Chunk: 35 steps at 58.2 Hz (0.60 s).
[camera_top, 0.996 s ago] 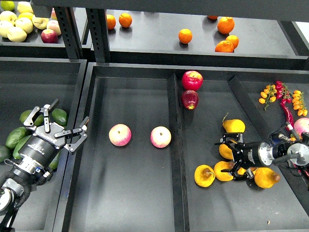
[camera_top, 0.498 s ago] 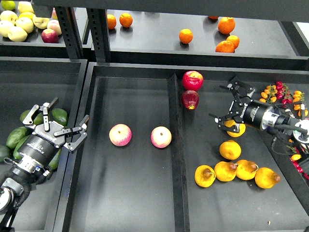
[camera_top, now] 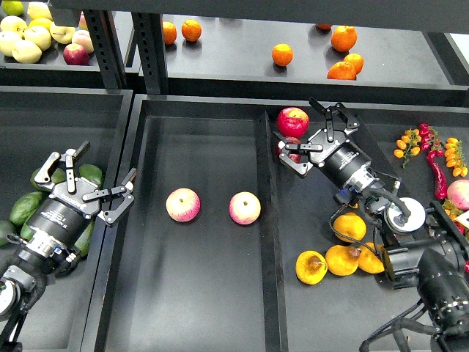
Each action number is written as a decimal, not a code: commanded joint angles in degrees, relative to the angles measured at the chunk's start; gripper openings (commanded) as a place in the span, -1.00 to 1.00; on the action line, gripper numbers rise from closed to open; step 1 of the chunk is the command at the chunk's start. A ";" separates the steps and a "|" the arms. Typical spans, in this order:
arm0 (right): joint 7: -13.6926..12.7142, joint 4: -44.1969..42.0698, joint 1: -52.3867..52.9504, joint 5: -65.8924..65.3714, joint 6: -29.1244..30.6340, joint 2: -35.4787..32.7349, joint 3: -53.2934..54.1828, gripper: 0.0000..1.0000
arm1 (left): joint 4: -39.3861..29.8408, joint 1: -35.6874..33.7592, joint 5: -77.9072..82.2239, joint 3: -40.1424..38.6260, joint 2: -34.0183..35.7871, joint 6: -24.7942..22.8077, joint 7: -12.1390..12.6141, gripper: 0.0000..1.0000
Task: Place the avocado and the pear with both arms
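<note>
Several green avocados (camera_top: 26, 207) lie in the left bin, one (camera_top: 92, 174) right under my left gripper (camera_top: 88, 176). That gripper is open and empty, spread just above them at the bin's right wall. Several yellow-orange pears (camera_top: 350, 226) lie in the right bin, with more (camera_top: 311, 267) in a row below; my right arm covers part of the group. My right gripper (camera_top: 314, 137) is open and empty. It hovers up and left of the pears, next to two red apples (camera_top: 292, 121).
Two pink apples (camera_top: 182, 204) (camera_top: 245, 208) lie in the middle bin, with a raised divider (camera_top: 265, 220) to their right. Oranges (camera_top: 281, 54) and yellow apples (camera_top: 26, 50) sit on the back shelf. Cherry tomatoes (camera_top: 407, 142) and a red chili (camera_top: 437, 170) lie far right.
My right gripper has swung from low among the pears up and left to beside the red apples, empty. My left gripper has barely shifted over the avocados.
</note>
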 commanded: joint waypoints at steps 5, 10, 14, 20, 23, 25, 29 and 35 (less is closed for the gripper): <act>13.43 5.03 -3.47 -0.93 0.00 0.01 -3.37 0.99 | -0.59 -0.02 0.00 0.02 0.00 0.00 -1.48 0.99; 13.87 7.05 -5.84 -1.20 0.00 0.01 -5.74 0.99 | -0.76 -0.02 0.00 0.11 0.00 0.00 -2.01 0.99; 14.05 10.31 -8.30 -1.20 0.00 0.01 -5.75 0.99 | -0.76 -0.02 0.00 0.11 0.00 0.26 -2.45 0.99; 13.70 12.59 -10.59 -1.29 0.00 0.01 -5.40 0.99 | -0.76 -0.02 0.00 0.20 0.00 0.35 -2.53 0.99; 13.52 14.52 -12.08 -1.29 0.00 0.01 -5.31 0.99 | -0.76 -0.02 0.00 0.29 0.00 0.35 -2.53 0.99; 13.52 15.66 -12.96 -1.29 0.00 0.01 -5.22 0.99 | -0.76 -0.02 -0.09 0.29 0.00 0.35 -2.53 0.99; 13.43 17.43 -14.89 -1.37 0.00 0.01 -5.22 0.99 | -0.76 -0.02 -0.09 0.38 0.00 0.18 -2.53 0.99; 13.35 18.92 -17.44 -1.81 0.00 0.01 -5.22 0.99 | -0.85 -0.02 -0.09 0.38 0.00 -0.17 -2.53 0.99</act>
